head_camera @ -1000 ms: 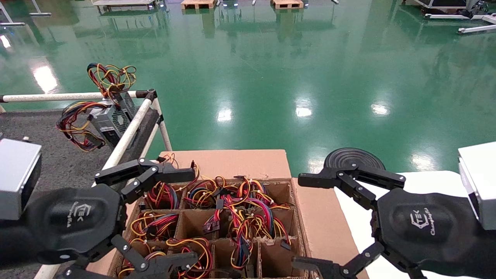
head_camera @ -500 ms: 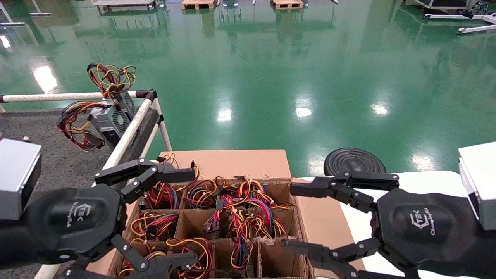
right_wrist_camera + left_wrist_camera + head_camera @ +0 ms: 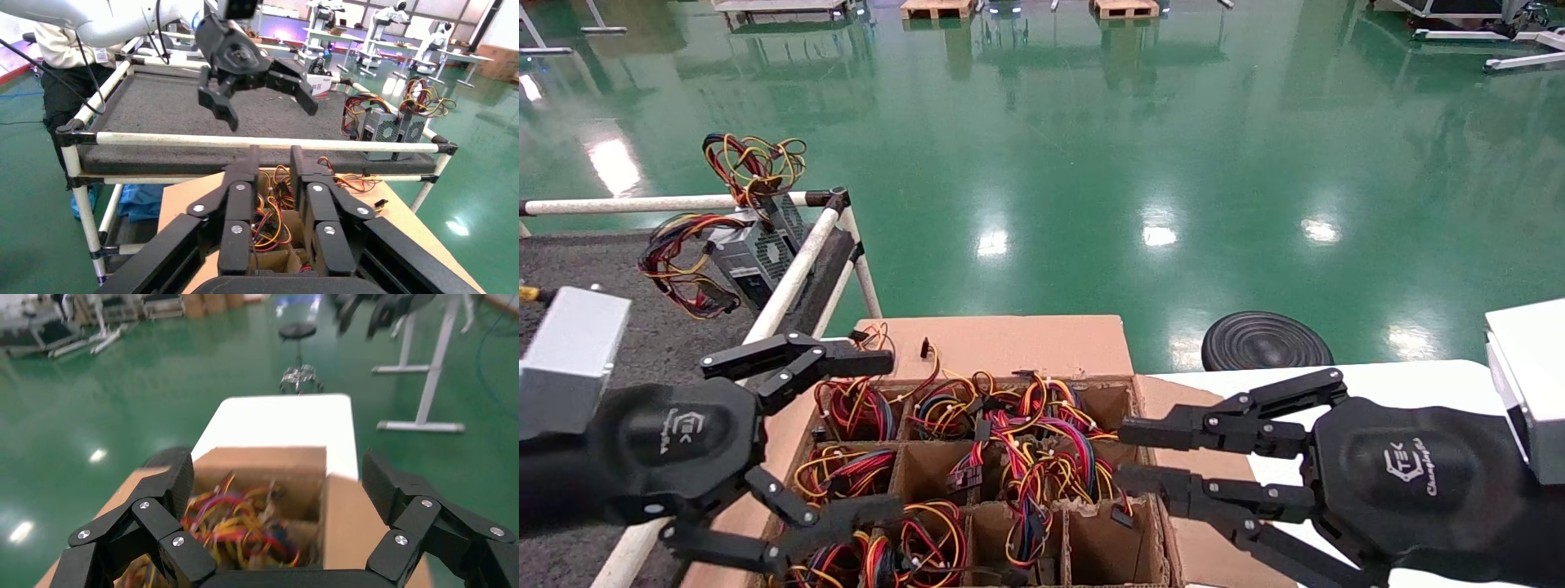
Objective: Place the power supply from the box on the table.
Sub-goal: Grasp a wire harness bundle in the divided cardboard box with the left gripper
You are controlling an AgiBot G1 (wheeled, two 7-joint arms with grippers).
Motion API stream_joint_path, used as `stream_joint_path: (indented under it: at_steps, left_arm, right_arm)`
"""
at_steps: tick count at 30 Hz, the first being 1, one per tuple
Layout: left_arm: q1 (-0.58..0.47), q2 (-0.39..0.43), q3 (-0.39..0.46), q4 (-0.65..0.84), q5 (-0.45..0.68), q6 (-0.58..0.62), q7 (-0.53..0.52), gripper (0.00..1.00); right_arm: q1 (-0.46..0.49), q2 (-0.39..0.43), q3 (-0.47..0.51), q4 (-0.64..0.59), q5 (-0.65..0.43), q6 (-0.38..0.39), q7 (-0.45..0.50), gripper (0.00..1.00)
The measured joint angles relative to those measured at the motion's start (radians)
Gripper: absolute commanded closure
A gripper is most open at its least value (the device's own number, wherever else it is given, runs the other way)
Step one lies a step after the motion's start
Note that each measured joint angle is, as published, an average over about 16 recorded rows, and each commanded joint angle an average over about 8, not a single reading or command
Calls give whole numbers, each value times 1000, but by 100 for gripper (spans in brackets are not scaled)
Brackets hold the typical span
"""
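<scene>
Green glossy floor fills the far half of my head view, with pallets and frames along its back edge. Nearer, on my left, the table (image 3: 641, 343) shows its dark felt top inside white tube rails. Two power supplies (image 3: 752, 249) stand at its far corner against the rail, touching each other, their wire bundles looping above and off to the side.

Below me sits the box (image 3: 1017, 347), flaps open, its cardboard dividers forming cells stuffed with red, yellow, orange and black wires. I cannot make out any metal case under the wires.

My left gripper (image 3: 846, 437) hangs over the box's left cells, fingers spread wide, holding nothing; its wrist view looks down between the two open fingers onto the wire tangle.

My right gripper (image 3: 1128, 453) reaches in from the right over the box's right edge, its fingers drawn nearly together with only a narrow gap and nothing between them. Its wrist view confirms the near-closed pair.

A black round disc (image 3: 1267, 339) lies on the floor beyond the white tabletop (image 3: 1418, 380) at right.
</scene>
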Motion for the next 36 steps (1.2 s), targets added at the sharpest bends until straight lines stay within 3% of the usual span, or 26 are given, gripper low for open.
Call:
stream_joint_path:
  at_steps: [16,36]
  left_arm:
    - [-199,-2,188,195,216,21,-13,0]
    - [-371,44,390,381,340,47,34,0]
  right_arm:
    - [0,0,0,0,0,0,0,100]
    - [0,0,0,0,0,0,0,100]
